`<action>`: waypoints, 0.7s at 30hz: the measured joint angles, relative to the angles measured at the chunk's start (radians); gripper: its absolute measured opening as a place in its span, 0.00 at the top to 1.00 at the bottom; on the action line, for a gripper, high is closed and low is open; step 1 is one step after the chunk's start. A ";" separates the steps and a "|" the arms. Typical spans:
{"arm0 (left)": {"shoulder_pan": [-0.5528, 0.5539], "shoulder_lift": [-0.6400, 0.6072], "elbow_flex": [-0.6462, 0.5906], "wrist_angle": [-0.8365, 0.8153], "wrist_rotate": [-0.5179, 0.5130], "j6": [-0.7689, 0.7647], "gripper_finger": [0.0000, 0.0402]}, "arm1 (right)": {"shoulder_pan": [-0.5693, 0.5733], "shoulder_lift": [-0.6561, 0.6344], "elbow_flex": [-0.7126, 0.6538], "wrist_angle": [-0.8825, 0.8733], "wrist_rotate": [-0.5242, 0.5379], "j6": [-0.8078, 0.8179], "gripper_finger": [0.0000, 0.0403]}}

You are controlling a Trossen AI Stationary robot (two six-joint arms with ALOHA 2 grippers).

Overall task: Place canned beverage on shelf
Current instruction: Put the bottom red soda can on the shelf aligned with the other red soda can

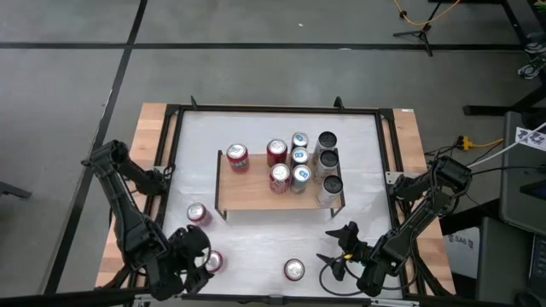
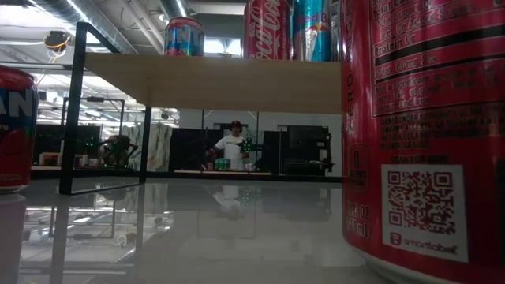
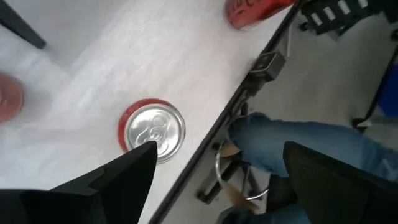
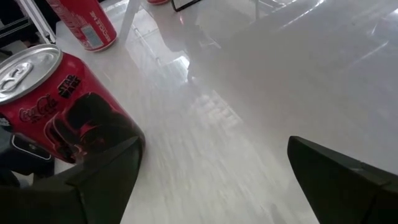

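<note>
The shelf, a wooden board on thin black legs, stands mid-table and bears several upright cans; its edge shows in the low view. Three red cans stand on the white table: one by the shelf's left leg, one near the front edge and one at front centre. My left gripper is open beside the front-left can and above it. My right gripper is open, to the right of the front-centre can.
The table's black frame runs round the white top. The front edge lies close to the front-left can, with a person's jeans beyond it. In the low view the front-centre can fills the right side.
</note>
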 joint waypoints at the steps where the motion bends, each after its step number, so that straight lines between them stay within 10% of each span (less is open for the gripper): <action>1: 0.000 0.004 0.000 0.000 0.003 0.019 0.15 | 0.000 0.000 0.000 0.000 0.000 -0.009 0.03; 21: -0.003 0.118 -0.001 0.003 0.025 0.490 0.15 | 0.000 0.000 0.000 -0.001 0.000 -0.071 0.03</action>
